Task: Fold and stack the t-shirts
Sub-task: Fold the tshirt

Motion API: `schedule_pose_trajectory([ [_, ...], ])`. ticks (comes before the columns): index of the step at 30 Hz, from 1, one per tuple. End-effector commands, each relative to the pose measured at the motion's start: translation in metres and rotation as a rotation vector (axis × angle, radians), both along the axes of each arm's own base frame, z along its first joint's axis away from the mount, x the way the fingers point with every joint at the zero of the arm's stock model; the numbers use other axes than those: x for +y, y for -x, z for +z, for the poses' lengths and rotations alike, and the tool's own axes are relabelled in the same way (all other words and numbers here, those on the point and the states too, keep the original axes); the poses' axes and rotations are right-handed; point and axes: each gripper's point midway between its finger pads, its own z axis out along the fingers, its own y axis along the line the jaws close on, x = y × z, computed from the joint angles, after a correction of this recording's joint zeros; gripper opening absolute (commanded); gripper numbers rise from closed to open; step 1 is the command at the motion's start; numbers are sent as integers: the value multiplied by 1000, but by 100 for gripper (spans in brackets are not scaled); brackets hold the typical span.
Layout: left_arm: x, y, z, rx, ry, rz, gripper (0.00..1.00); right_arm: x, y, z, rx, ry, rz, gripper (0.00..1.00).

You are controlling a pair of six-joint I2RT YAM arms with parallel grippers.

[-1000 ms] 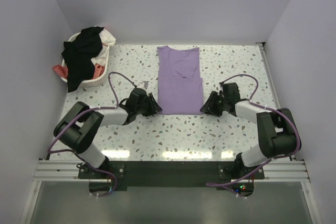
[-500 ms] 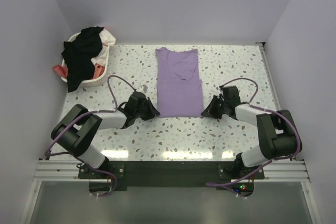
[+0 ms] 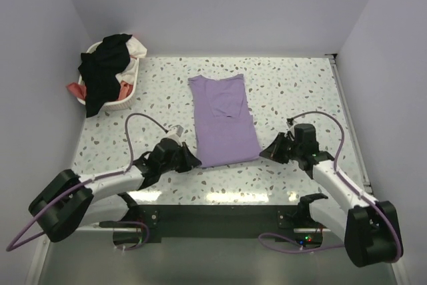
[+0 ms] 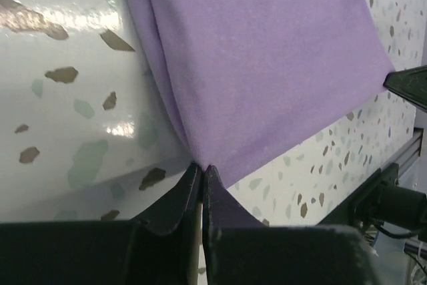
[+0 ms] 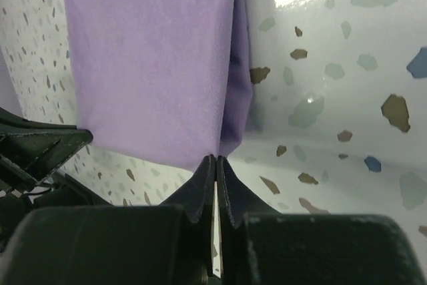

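A purple t-shirt [image 3: 223,118], folded lengthwise with its sleeves tucked in, lies in the middle of the speckled table [image 3: 300,91]. My left gripper [image 3: 193,162] is shut on the purple t-shirt's near left corner [image 4: 200,158]. My right gripper [image 3: 264,154] is shut on its near right corner [image 5: 219,151]. Both grippers hold the hem close to the table surface. The collar end lies toward the back, slightly skewed to the left.
A white basket [image 3: 123,101] at the back left holds a heap of black, white and red-orange garments [image 3: 107,65]. Grey walls close in the table on three sides. The right table edge has a metal rail [image 3: 343,108].
Both grippers have drawn back toward the near edge, dragging the purple t-shirt with them. The shirt has slid nearer and turned slightly, its collar now further left.
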Motion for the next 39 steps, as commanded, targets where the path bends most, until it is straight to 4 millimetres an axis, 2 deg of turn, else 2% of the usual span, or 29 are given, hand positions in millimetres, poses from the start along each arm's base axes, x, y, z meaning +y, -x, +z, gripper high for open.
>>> schedule_pose_trajectory([
  [1, 6, 14, 10, -20, 18, 30, 0, -4, 25, 2, 10, 6, 16, 0],
  [9, 2, 44, 24, -45, 62, 12, 0, -8, 63, 20, -11, -13, 30, 0],
  [13, -1, 48, 35, -63, 90, 7, 0, -9, 66, 37, -60, -24, 29, 0],
  [16, -3, 39, 50, -98, 86, 24, 0, -9, 53, 53, -89, -20, 14, 0],
  [17, -7, 30, 68, -134, 94, 31, 0, -8, 47, 53, -76, -15, 16, 0],
  [18, -2, 25, 68, -138, 50, 54, 0, -6, 38, 65, -99, -18, 18, 0],
  [19, -2, 20, 69, -141, 27, 63, 0, -5, 32, 70, -103, -15, 19, 0],
  [20, -4, 6, 88, -179, 34, 81, 0, -5, 24, 68, -81, -5, 19, 0],
  [21, -5, -1, 93, -185, 38, 78, 0, -4, 12, 85, -116, -4, 15, 0],
  [22, -9, -11, 101, -190, 40, 79, 0, -3, 4, 90, -119, 0, 14, 0],
  [23, 0, -27, 104, -199, 32, 107, 0, -2, -6, 89, -101, 8, 11, 0],
  [24, -5, -31, 110, -197, 58, 79, 0, -1, -20, 105, -134, 9, 3, 0],
  [25, -5, -39, 107, -186, 44, 85, 0, 0, -28, 111, -140, 10, 2, 0],
  [26, -4, -53, 121, -217, 46, 96, 0, 2, -38, 117, -156, 10, -2, 0],
  [27, -6, -61, 116, -200, 23, 96, 0, 4, -54, 122, -152, 12, -4, 0],
  [28, -11, -72, 131, -222, 34, 96, 0, 6, -63, 127, -156, 11, -3, 0],
  [29, -11, -81, 135, -227, 28, 93, 0, 7, -72, 129, -157, 13, -5, 0],
  [30, -13, -90, 127, -206, 7, 92, 0, 10, -89, 136, -158, 12, -6, 0],
  [31, -13, -106, 142, -235, 11, 108, 0, 12, -97, 138, -153, 11, -6, 0],
  [32, -17, -111, 144, -225, 22, 91, 0, 15, -111, 156, -193, 4, -6, 0],
  [33, -19, -119, 134, -196, 4, 89, 0, 17, -122, 147, -161, 9, -6, 0],
  [34, -22, -131, 149, -217, 23, 88, 0, 18, -132, 150, -166, 10, -13, 0],
  [35, -19, -141, 150, -215, 26, 94, 0, 19, -140, 151, -164, 9, -16, 0],
  [36, -20, -150, 141, -192, 12, 95, 0, 22, -153, 164, -190, 5, -14, 0],
  [37, -18, -165, 153, -214, 24, 111, 0, 23, -165, 152, -155, 13, -13, 0],
  [38, -19, -171, 154, -206, 32, 99, 0, 25, -172, 149, -140, 14, -9, 0],
  [39, -21, -180, 142, -176, 20, 96, 0, 27, -185, 160, -165, 8, -8, 0],
])
